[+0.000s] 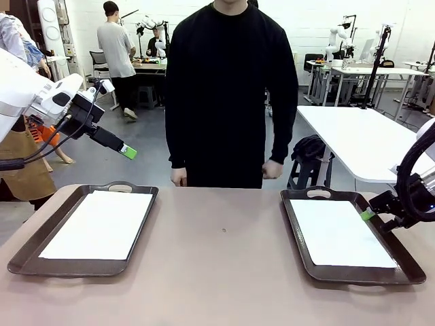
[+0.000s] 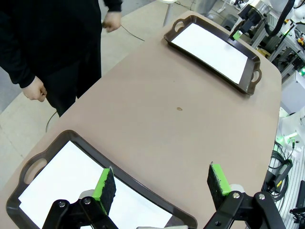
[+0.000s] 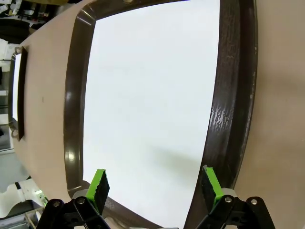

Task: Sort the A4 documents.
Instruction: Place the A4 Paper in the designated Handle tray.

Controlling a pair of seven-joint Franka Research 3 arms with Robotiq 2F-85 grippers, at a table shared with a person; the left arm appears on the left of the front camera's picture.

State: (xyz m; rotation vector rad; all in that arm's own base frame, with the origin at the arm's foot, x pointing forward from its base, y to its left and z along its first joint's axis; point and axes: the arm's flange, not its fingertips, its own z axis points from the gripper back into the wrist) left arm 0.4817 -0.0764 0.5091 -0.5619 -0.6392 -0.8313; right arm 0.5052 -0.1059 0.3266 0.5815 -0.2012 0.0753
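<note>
You are looking at a brown desk (image 1: 224,272) with a person (image 1: 231,88) standing at its far edge, hands hanging empty. At the lower left of the front frame a dark brown tray (image 1: 20,255) is holding white A4 documents (image 1: 98,224); at the lower right a second tray (image 1: 299,238) is holding another white stack (image 1: 340,234). No loose sheets are lying on the bare desk between them, so the sorting is looking finished or nearly so. Your left end effector (image 1: 128,151) is hovering above the left tray, jaws spread and empty. Your right end effector (image 3: 155,186) is hanging open just over the right stack's edge, gripping nothing.
</note>
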